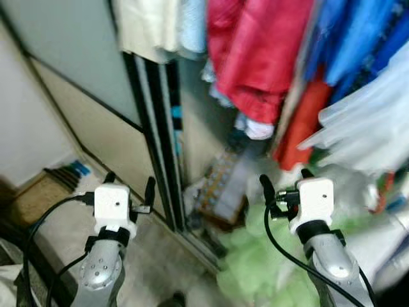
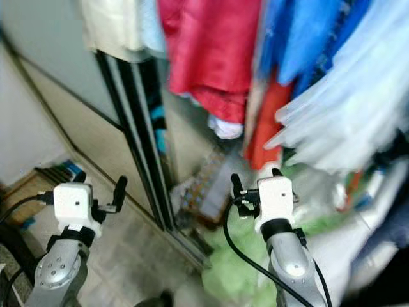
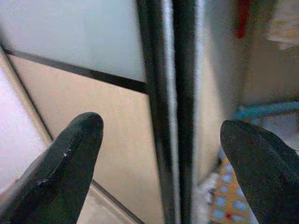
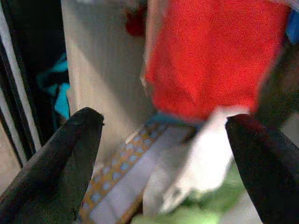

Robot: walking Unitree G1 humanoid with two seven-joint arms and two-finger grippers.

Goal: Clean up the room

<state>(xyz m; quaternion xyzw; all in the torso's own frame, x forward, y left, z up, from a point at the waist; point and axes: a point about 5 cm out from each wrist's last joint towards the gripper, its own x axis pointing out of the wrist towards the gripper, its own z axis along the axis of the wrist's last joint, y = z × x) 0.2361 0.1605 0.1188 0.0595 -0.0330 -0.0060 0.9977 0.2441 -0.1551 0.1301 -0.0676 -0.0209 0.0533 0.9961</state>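
Clothes hang thick across the top of the left eye view, where we look down into an open wardrobe: a red garment (image 1: 255, 57) in the middle, blue garments (image 1: 358, 38) to its right, a cream one (image 1: 144, 25) to its left, and pale see-through covers (image 1: 367, 121) over the pieces at far right. Our left gripper (image 1: 130, 187) is raised beside the dark edge of the sliding door (image 1: 96, 96), fingers spread and holding nothing; our right gripper (image 1: 286, 184) is raised in front of the wardrobe floor, fingers likewise apart and empty. Below it lies a green cloth (image 1: 262, 262), heaped on the floor, with a patterned box (image 1: 220, 188) just behind it, both blurred. In the right eye view the same scene sits shifted, the red garment above the right gripper and the tiled floor (image 2: 121, 256) between our arms. From the left wrist view we see two black fingertips (image 3: 70, 158) wide apart, framing the door's black frame (image 3: 163, 107) and its beige panel. From the right wrist view the fingertips (image 4: 70, 154) again stand apart, with an orange-red garment (image 4: 210, 56) hanging ahead, the patterned box below it, and a white cloth (image 4: 201, 158) over a patch of green.
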